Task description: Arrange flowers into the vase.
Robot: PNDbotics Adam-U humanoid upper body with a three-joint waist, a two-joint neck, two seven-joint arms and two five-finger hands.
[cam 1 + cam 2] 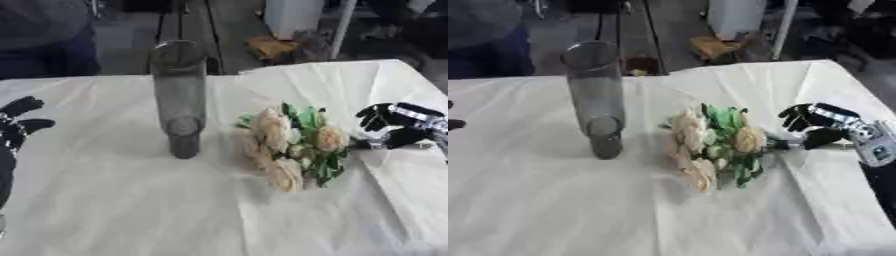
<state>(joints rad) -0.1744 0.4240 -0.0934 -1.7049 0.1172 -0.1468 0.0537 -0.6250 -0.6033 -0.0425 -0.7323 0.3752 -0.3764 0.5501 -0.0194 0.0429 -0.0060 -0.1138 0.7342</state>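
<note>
Right hand (815,127) is open at the flowers (710,145) beside the vase (595,95).

My left hand (16,131) is cut by the picture's left edge; I see only dark fingers. My right hand (820,127) covers the flowers' (710,145) stems, but my fingers are not yet closed round them. The blooms are blurred. The vase (179,95) is smeared too.

I see the tall clear vase (179,95) upright at centre; the cream flowers (289,145) (green leaves among them) lie flat to its right.
</note>
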